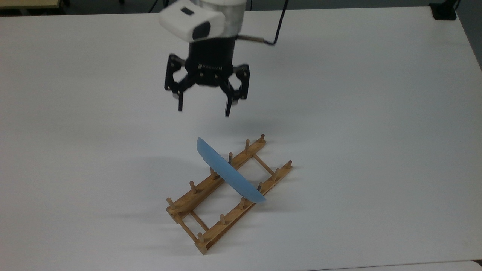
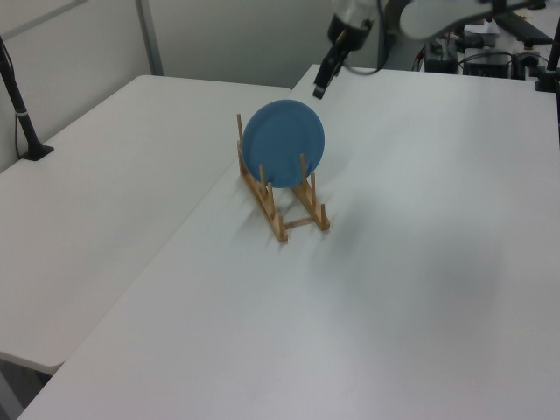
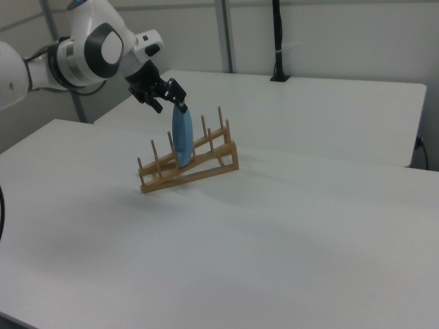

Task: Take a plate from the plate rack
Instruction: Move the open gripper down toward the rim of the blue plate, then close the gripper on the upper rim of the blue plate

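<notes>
The light-blue plate [image 1: 228, 172] stands on edge across the wooden plate rack [image 1: 199, 197], held between its pegs. In the left view the plate [image 2: 283, 143] faces the camera on the plate rack [image 2: 282, 203]; in the right view the plate [image 3: 181, 138] is edge-on in the plate rack [image 3: 193, 168]. My gripper [image 1: 203, 111] hangs open above the table, empty, short of the plate's upper rim. The left view has the gripper [image 2: 321, 85] just up and right of the plate. In the right view the gripper [image 3: 171, 107] hovers just above the plate's top.
A white table [image 1: 357, 113] spreads widely around the rack. A second table [image 2: 105, 175] adjoins it at the left view's left. A black post base [image 1: 444, 11] sits at the far right corner in the top view.
</notes>
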`<state>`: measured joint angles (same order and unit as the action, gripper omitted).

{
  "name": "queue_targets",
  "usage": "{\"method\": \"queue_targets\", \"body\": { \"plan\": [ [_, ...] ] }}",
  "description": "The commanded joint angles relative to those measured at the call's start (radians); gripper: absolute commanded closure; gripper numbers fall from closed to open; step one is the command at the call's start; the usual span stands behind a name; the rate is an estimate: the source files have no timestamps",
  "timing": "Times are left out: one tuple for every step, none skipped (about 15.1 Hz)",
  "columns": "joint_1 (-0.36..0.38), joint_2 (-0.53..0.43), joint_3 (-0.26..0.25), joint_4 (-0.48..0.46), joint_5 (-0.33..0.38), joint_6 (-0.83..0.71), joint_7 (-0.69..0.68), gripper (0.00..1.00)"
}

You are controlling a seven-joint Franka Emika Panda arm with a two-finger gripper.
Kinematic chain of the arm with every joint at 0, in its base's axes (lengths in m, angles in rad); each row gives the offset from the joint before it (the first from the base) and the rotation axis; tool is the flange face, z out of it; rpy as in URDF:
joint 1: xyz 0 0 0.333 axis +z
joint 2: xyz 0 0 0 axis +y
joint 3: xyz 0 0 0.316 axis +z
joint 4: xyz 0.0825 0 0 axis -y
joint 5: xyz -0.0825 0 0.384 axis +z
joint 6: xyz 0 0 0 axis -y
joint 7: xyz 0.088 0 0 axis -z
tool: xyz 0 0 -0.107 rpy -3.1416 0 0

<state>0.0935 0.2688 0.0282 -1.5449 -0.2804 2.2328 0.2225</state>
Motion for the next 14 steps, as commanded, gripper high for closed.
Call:
{"method": "queue_targets", "body": {
  "plan": [
    [0.023,0.071,-0.008,0.032,-0.126,0.077,0.113,0.38],
    [0.023,0.085,-0.008,0.032,-0.143,0.091,0.138,0.42],
    [0.023,0.096,-0.008,0.032,-0.155,0.108,0.159,0.42],
    [0.023,0.105,-0.008,0.034,-0.166,0.128,0.173,0.42],
    [0.022,0.115,-0.008,0.042,-0.174,0.137,0.181,0.42],
    [0.022,0.124,-0.008,0.055,-0.177,0.137,0.182,0.42],
    [0.022,0.131,-0.008,0.060,-0.177,0.137,0.183,0.43],
    [0.022,0.133,-0.010,0.062,-0.178,0.137,0.183,0.43],
    [0.022,0.135,-0.010,0.062,-0.181,0.137,0.183,0.44],
    [0.022,0.135,-0.010,0.062,-0.189,0.139,0.183,0.50],
    [0.022,0.138,-0.010,0.060,-0.192,0.139,0.183,0.55],
    [0.023,0.138,-0.010,0.062,-0.192,0.139,0.183,0.62],
    [0.023,0.138,-0.008,0.060,-0.192,0.139,0.181,0.74],
    [0.023,0.138,-0.010,0.062,-0.195,0.139,0.181,0.83]
  ]
}}
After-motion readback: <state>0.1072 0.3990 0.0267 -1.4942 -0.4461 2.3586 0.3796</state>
